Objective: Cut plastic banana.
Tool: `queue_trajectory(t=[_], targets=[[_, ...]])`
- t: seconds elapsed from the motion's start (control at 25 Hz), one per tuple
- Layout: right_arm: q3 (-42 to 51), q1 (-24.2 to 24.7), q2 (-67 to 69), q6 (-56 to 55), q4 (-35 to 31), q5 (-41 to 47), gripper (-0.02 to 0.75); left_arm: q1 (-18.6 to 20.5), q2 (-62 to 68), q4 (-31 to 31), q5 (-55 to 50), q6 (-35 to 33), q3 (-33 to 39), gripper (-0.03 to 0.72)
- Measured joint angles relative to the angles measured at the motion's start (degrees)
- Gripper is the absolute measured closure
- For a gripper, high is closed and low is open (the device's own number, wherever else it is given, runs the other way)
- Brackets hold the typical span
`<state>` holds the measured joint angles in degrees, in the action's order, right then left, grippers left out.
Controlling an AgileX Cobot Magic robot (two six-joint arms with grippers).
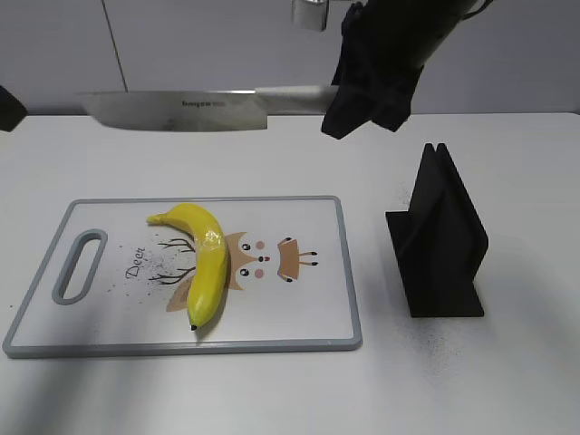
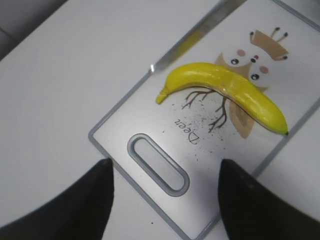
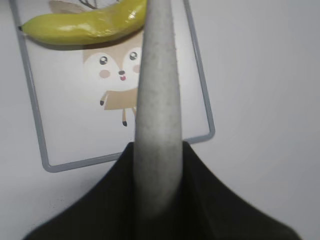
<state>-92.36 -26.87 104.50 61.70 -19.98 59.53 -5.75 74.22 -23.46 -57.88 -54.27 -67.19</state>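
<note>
The plastic banana (image 1: 204,258) lies whole on the white cutting board (image 1: 118,326), over its cartoon print; it also shows in the left wrist view (image 2: 230,90) and the right wrist view (image 3: 85,25). My right gripper (image 1: 367,104) is shut on the handle of a big steel knife (image 1: 181,111), held level high above the board's far edge, blade pointing left. The grey handle (image 3: 157,110) fills the right wrist view between the jaws. My left gripper (image 2: 165,200) is open and empty, hovering above the board's handle slot (image 2: 157,164). In the exterior view only a dark bit of it shows at the left edge.
A black knife stand (image 1: 439,240) sits on the white table to the right of the board. The board has a grey rim (image 3: 35,115). A pale wall runs behind the table.
</note>
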Motion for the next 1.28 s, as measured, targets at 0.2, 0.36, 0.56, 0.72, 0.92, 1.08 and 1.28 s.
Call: queue_trajectory(t=[0.2,0.36,0.56,0.72,0.92,1.08,1.28], targets=[[-0.1,0.0,2.7,9.3,-3.8,1.8,0.576,-2.9,8.2,-1.1,-4.3,-8.2,-5.1,0.068],[-0.1,0.0,4.5,15.1,-7.7,4.4,0.576,-7.9,11.3,-0.8,-2.1,-11.5,-5.6,0.079],[-0.1,0.0,4.7,17.0,-9.6,3.8,0.576,-11.7,13.3,0.0,-0.4,-12.1,-5.6,0.11],[-0.2,0.0,4.7,17.1,-10.3,2.9,0.576,-11.9,14.6,0.1,-0.4,-12.1,-5.7,0.176],[-0.2,0.0,4.7,17.2,-10.4,1.4,0.577,-11.9,15.0,0.9,-1.2,-12.1,-5.7,0.316],[-0.2,0.0,4.7,17.3,-10.5,1.3,0.577,-11.9,15.9,2.1,-1.9,-12.1,-5.7,0.512],[-0.2,0.0,4.7,16.5,-10.0,0.8,0.577,-11.9,18.6,2.6,-1.9,-12.6,-5.7,0.658]])
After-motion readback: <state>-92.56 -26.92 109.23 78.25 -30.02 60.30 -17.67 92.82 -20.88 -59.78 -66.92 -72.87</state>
